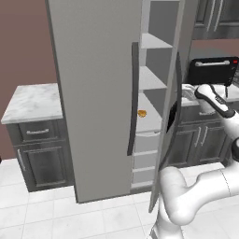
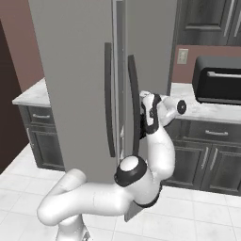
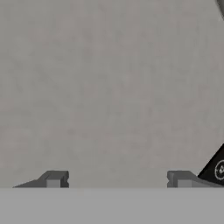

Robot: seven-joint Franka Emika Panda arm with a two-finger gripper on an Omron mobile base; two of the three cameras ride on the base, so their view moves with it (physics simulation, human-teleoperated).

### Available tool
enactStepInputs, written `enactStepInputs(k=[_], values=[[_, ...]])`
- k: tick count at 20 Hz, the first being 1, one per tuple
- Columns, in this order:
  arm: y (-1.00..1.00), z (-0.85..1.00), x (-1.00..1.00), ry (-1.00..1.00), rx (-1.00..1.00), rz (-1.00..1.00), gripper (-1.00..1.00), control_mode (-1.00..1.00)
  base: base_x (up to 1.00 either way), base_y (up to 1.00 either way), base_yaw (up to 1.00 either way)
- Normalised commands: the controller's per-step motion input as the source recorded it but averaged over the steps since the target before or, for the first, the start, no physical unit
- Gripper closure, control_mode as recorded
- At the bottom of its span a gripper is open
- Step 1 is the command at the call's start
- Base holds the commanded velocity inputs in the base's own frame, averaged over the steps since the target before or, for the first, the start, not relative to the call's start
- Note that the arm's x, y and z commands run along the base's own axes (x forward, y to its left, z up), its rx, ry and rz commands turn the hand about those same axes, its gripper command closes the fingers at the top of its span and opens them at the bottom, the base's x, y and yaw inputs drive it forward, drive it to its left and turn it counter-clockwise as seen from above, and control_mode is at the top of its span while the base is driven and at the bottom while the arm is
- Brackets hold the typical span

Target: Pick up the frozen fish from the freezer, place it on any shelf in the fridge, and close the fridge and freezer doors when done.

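Far off to the left of my hand is a low counter (image 1: 32, 100) with a pale stone top. Next comes the big fridge door (image 1: 93, 93). It is tall, flat and grey, and it has a long dark handle (image 1: 133, 98) on the edge nearer my hand.

Between that door and my hand I can see into the freezer (image 1: 154, 81). Its grey shelves go up one above the other. A small orange lump (image 1: 142, 113) sits on one shelf, lower than my hand. I cannot tell where the frozen fish is.

The freezer door (image 2: 150, 37) stands partly open. My hand is on the outside of it, up close and pointing at its flat grey face. My gripper (image 3: 117, 180) is spread wide, with the two dark fingertips (image 3: 53, 179) far apart and nothing between them. I am not holding anything. A corner of the black panel (image 3: 216, 168) on the door pokes in next to my right fingertip.

Past my hand to the right, a black box with a handle (image 1: 212, 70) sits on the counter.
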Motion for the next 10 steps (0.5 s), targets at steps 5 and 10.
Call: enactStepInputs(k=[5, 10], values=[[1.0, 0.0, 0.66, -0.11, 0.07, 0.0, -1.0, -1.0, 0.0, 0.0, 0.0], [0.86, 0.0, 0.83, -0.03, 0.04, -0.06, -1.0, -1.0, 0.0, 0.0, 0.0]])
